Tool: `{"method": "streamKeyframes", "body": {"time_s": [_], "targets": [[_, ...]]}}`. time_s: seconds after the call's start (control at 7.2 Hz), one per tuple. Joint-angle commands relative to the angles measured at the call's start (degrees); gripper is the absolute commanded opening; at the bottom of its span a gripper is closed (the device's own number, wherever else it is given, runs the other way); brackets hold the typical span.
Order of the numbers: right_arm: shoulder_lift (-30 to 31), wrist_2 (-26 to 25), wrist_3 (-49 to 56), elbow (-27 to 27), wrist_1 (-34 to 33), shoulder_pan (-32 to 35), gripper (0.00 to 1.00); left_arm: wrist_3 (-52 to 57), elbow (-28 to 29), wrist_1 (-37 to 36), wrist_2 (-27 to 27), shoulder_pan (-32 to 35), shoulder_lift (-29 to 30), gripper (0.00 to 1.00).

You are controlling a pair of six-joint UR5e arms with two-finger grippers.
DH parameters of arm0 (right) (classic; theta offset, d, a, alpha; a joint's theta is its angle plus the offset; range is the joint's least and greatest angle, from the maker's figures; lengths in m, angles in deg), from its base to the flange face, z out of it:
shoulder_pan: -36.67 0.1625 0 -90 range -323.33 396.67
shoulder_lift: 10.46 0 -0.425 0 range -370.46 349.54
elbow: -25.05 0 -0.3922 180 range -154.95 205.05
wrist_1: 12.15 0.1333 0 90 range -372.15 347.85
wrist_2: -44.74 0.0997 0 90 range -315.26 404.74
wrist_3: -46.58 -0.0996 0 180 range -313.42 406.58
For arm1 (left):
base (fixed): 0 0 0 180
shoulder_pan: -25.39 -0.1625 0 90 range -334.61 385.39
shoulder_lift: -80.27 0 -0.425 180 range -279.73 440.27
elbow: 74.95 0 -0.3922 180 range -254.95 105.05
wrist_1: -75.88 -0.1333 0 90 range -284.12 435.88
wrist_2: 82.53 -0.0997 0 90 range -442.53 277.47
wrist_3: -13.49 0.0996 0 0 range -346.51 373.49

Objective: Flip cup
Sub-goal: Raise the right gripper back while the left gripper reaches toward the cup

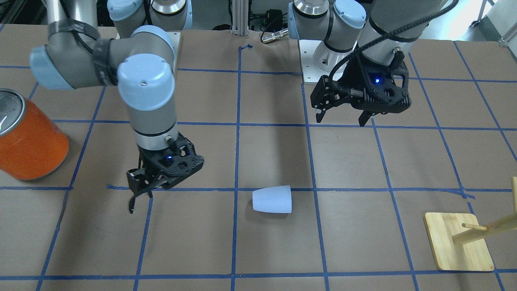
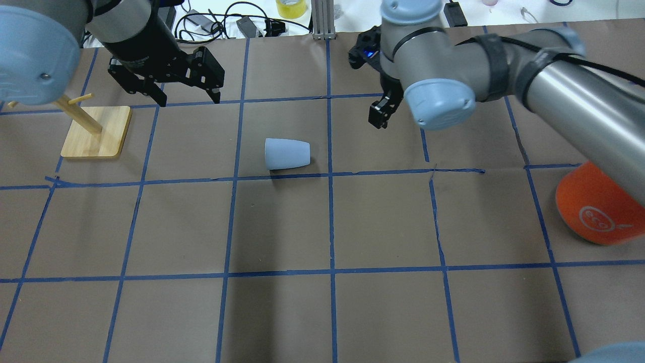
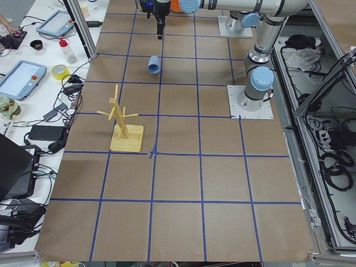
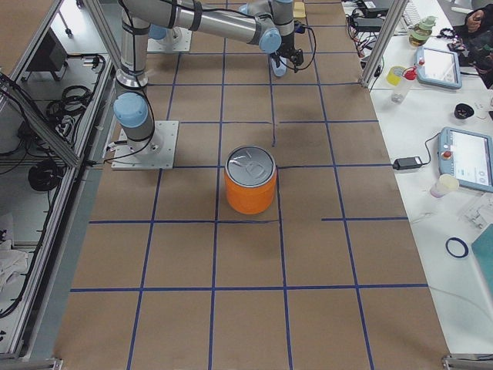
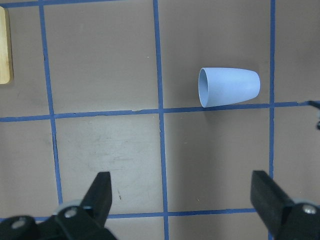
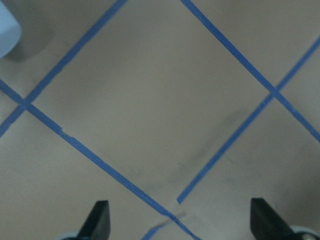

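Note:
The pale light-blue cup (image 1: 272,199) lies on its side on the brown paper table, its rim pointing toward my left side; it also shows in the overhead view (image 2: 287,154) and the left wrist view (image 5: 230,87). My left gripper (image 1: 341,120) hangs open and empty above the table, behind the cup and off to my left of it (image 2: 189,101), with the cup ahead between its fingers (image 5: 100,195). My right gripper (image 1: 139,200) is open and empty, well above the table, to my right of the cup. Only the cup's edge shows in the right wrist view (image 6: 7,25).
A big orange can (image 1: 28,137) with a silver top stands at my far right (image 2: 594,206). A wooden peg stand on a square base (image 1: 458,242) stands at my far left (image 2: 95,131). Blue tape lines grid the table.

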Motion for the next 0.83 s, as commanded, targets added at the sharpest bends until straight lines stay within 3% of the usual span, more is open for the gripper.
{"method": "streamKeyframes", "body": {"time_s": [0.0, 0.28, 0.69], "targets": [[6.4, 3.1, -7.1, 0.0, 9.0, -10.6, 1.00, 4.3, -7.3, -4.8, 11.0, -5.0, 0.8, 1.00], [13.1, 3.0, -28.3, 0.1, 17.8, -11.5, 1.00, 8.2, -8.3, -6.3, 16.4, -5.7, 4.1, 1.00], [17.8, 3.3, -32.4, 1.3, 26.0, -11.6, 1.00, 17.3, -10.6, -12.7, 21.9, -7.4, 13.6, 1.00]]}}
